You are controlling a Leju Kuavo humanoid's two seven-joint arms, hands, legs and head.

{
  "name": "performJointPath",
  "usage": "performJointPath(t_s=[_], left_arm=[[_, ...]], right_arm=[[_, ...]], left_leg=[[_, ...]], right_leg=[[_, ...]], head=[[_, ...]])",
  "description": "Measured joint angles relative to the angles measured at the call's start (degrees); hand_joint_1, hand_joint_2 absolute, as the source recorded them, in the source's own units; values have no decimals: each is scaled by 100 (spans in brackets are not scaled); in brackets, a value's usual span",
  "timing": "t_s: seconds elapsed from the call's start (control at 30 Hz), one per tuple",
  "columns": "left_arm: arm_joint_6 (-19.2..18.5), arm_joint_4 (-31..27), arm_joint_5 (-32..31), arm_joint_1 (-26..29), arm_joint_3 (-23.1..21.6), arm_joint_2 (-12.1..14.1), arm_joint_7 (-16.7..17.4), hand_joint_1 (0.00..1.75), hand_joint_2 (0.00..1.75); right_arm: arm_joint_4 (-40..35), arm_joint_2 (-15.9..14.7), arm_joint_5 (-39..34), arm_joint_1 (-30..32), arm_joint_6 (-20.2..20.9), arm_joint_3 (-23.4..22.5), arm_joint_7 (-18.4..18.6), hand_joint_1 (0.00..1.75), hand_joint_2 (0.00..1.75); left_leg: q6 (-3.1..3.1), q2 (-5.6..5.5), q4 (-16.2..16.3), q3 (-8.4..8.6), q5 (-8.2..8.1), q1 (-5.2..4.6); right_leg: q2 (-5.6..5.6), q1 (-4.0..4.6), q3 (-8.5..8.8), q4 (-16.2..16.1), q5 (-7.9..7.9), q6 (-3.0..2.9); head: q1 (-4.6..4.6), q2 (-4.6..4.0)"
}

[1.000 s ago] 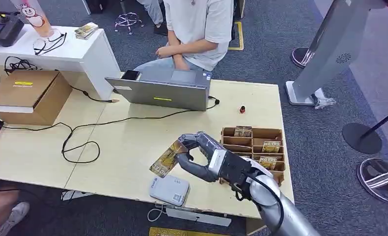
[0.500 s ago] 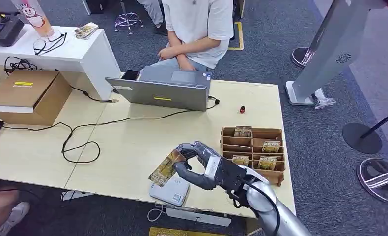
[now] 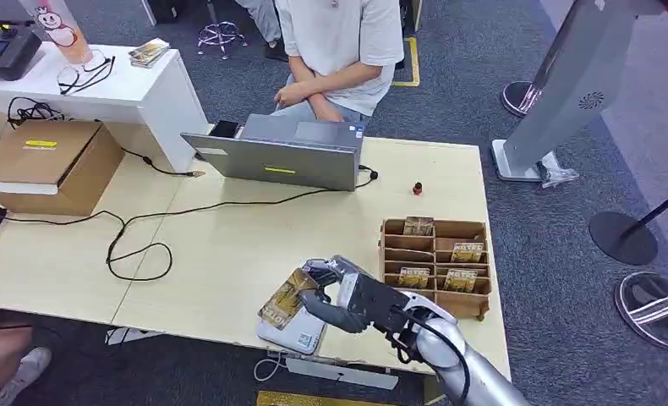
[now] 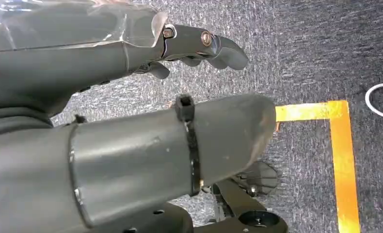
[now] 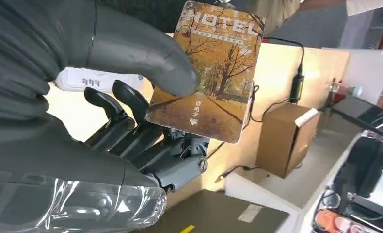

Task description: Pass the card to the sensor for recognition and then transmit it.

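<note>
My right hand (image 3: 343, 296) pinches an orange hotel card (image 3: 285, 298) between thumb and fingers, well above the grey card sensor (image 3: 295, 332) at the table's near edge. The card covers part of the sensor's top; they do not touch. In the right wrist view the card (image 5: 214, 73) shows autumn trees and the word HOTEL, with the thumb of my right hand (image 5: 107, 97) pressed on its face and the white sensor (image 5: 90, 80) behind. My left hand (image 4: 131, 107) hangs over grey carpet, fingers loosely curled, holding nothing.
A wooden card rack (image 3: 435, 264) with several cards stands just right of my hand. A grey laptop (image 3: 280, 152) sits at the table's far edge with a person (image 3: 339, 51) seated behind it. A black cable (image 3: 136, 233) loops across the table (image 3: 204, 245); a cardboard box (image 3: 47, 165) lies at left.
My right hand has lowered, bringing the card down toward the sensor.
</note>
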Motion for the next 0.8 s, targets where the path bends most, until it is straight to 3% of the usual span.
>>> performJointPath(t_s=[0.8], left_arm=[[52,0,-2,-2,0,-9,28,0,0]], right_arm=[[450,0,275,17,-72,238,68,175,175]], left_leg=[[0,0,0,0,0,0]], right_leg=[[0,0,0,0,0,0]], head=[[0,0]])
